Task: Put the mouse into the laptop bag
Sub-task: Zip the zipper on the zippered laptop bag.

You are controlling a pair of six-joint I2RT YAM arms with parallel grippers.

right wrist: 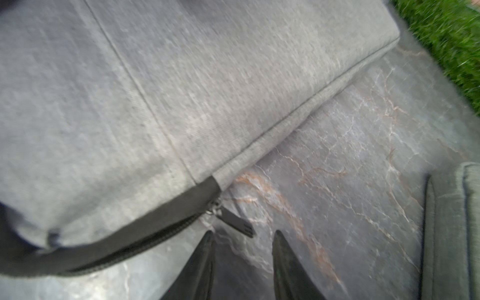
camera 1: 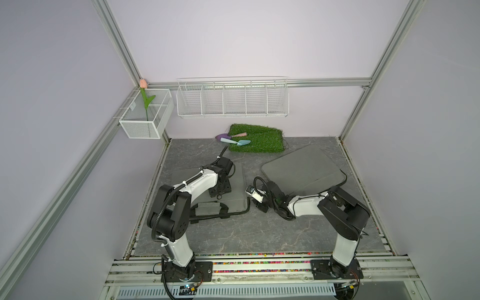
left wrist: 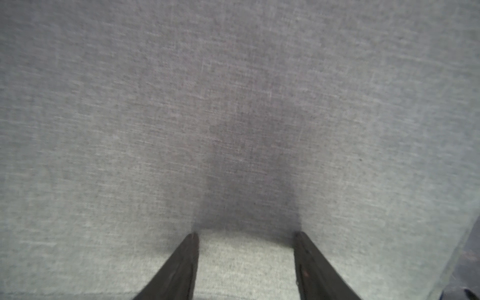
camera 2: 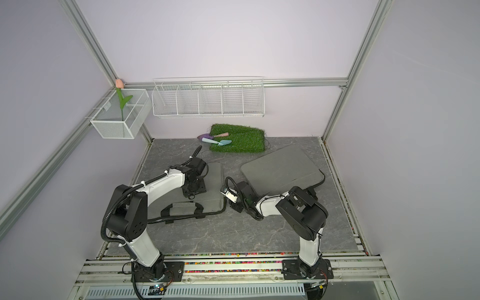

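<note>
Early on: mouse not visible anywhere (hidden?). The right gripper (right wrist: 242, 233), jaws apart, empty, sits at zip tab (right wrist: 235, 220) of left bag; left gripper (left wrist: 245, 233), apart too, presses left bag (left wrist: 233, 104). Unzipping + loading prob. left.

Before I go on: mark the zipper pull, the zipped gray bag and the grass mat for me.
zipper pull (right wrist: 237, 224): right wrist view, middle of the black tab.
zipped gray bag (camera 1: 304, 166): in a top view, centre of its top panel.
grass mat (camera 1: 267, 140): in a top view, bare turf near its middle.
</note>
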